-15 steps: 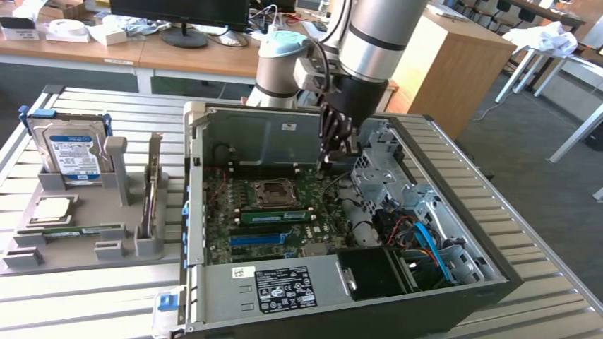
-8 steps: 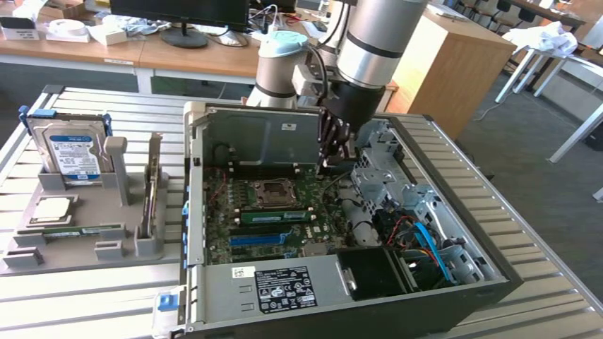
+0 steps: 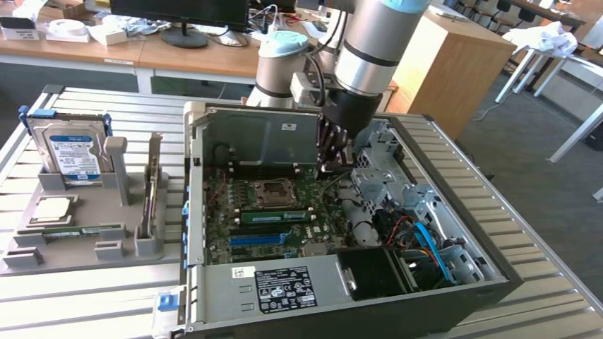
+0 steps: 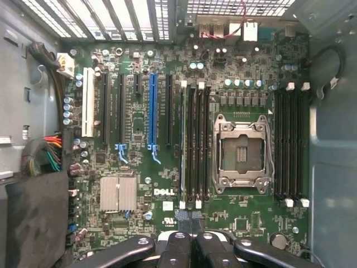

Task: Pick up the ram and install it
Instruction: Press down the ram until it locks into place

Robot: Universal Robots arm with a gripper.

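Over the motherboard [image 4: 167,167], jaws pressed together, empty; ram stick [image 3: 85,231] sits in tray [image 3: 56,258]. Descending risks striking DIMM slots [image 4: 195,145].

A lab: desks [image 3: 188,56], a monitor [image 3: 179,14], and an opened computer case [image 3: 452,289].

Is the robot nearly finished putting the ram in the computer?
It looks nearly done. A green ram stands upright on the board beside the open processor socket. The end effector is shut and empty, above the board. Left: I can't tell whether the ram is clicked fully in. Another green stick lies in the grey tray.
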